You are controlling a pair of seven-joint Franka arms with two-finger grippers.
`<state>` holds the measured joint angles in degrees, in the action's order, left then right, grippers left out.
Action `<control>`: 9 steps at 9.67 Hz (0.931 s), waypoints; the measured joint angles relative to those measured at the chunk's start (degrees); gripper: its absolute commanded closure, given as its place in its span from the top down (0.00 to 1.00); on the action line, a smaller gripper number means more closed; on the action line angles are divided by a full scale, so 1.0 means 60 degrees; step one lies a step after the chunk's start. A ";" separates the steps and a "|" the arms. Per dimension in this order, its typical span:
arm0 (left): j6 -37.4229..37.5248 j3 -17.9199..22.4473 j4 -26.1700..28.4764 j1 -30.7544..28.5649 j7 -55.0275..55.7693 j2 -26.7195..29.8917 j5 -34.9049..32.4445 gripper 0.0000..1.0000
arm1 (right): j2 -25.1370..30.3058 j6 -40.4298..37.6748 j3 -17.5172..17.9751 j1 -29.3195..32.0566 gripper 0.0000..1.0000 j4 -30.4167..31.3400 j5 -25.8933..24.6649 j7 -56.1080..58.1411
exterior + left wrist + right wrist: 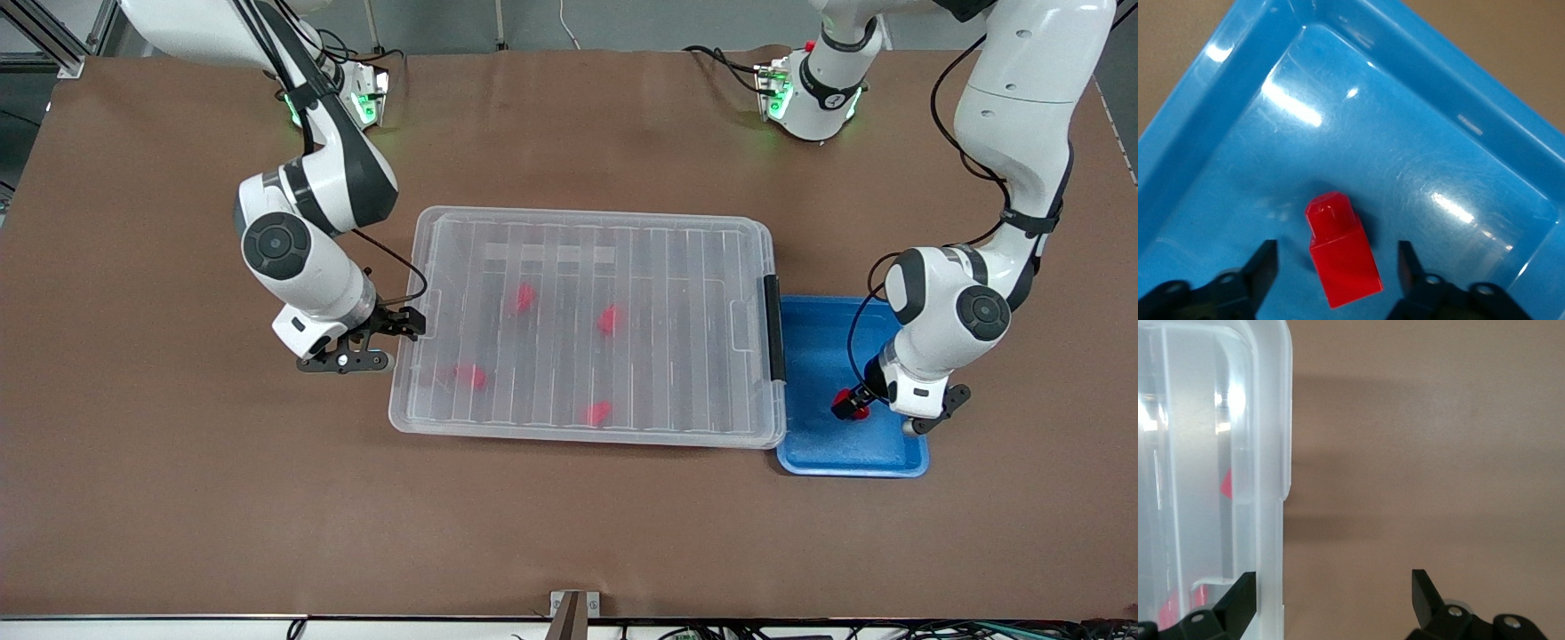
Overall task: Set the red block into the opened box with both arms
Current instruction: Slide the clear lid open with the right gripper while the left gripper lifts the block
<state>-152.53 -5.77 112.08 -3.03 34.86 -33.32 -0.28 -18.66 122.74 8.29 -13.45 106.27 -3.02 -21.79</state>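
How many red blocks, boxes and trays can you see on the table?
Red blocks: 5. Four lie in the clear box at and; one lies in the blue tray between the left pincer's fingers.
Clear box: 1
Blue tray: 1
Total: 7

A robotics lab is shown: two white arms are mounted along one edge of a table covered in plain brown sheet, aluminium framing is seen past one corner, and cables are strung under the edge nearest the front camera.
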 measured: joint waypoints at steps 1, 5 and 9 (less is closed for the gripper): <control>0.0000 -0.0001 -0.0001 0.0001 0.0000 -0.0026 0.0000 0.35 | 0.0012 -0.0080 -0.0012 0.0068 1.00 -0.0011 -0.0256 0.0013; -0.0001 -0.0010 -0.0044 0.0024 0.0000 -0.0045 0.0000 0.00 | 0.0082 -0.0989 -0.0099 0.0750 1.00 -0.0023 -0.0705 0.0529; 0.1484 -0.0257 -0.0747 0.0058 -0.0007 0.0384 -0.0001 0.00 | 0.0106 -0.1564 -0.0113 0.1377 1.00 -0.0066 -0.0730 0.0668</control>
<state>-143.63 -7.32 107.60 -2.69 34.82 -31.02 -0.29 -18.02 113.35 7.61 -5.19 105.87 -7.40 -17.79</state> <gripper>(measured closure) 0.648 0.000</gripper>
